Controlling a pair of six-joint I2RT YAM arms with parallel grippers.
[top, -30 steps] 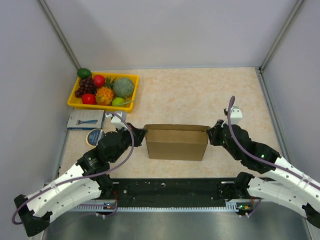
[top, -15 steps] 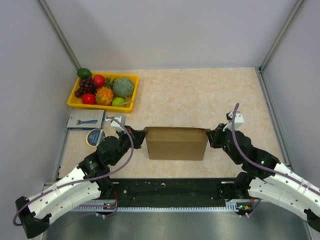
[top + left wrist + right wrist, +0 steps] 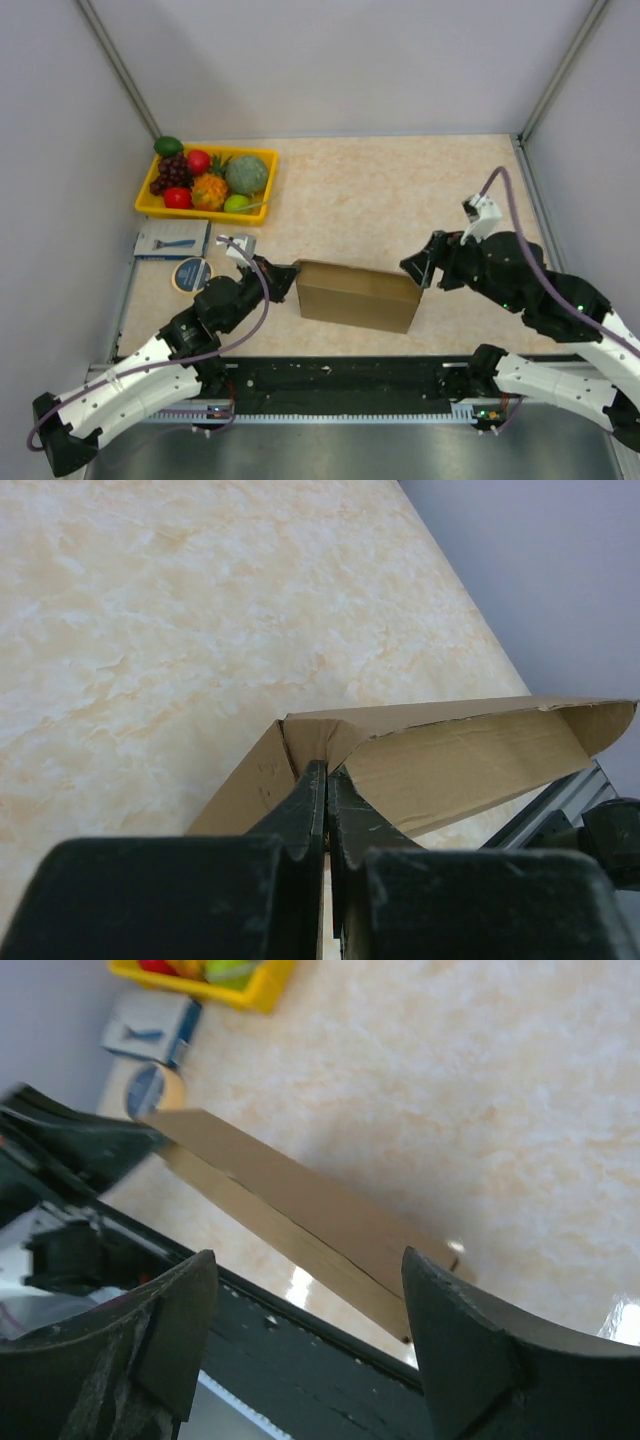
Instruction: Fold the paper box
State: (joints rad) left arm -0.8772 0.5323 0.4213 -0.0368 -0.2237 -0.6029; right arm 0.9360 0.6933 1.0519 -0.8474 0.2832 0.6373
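While the left gripper (image 3: 287, 276) stands closed on a thin wall at the left end of the plain brown cardboard box (image 3: 357, 296), the box is held above the beige marbled table (image 3: 390, 190), in the near middle between the two arms.

- Left wrist view: the left gripper (image 3: 326, 776) has its fingers pressed together with the cardboard edge of the box (image 3: 460, 765) pinched between them. The inside face of a long panel runs off to the right.
- Box lies skewed in the top view, right end nearer the arm bases than the left.
- Right gripper (image 3: 417, 270): jaws spread wide, holding nothing, just beside the box's right end (contact cannot be told from above).
- Right wrist view: the right gripper (image 3: 308, 1265) has its fingers well apart. The box (image 3: 290, 1205) shows as a long narrow slab beyond them, not clamped.
- Far left of table: yellow plastic tray (image 3: 230, 149) of mixed fruit. A blue-and-white packet (image 3: 172, 239) lies nearer, well apart from the box.
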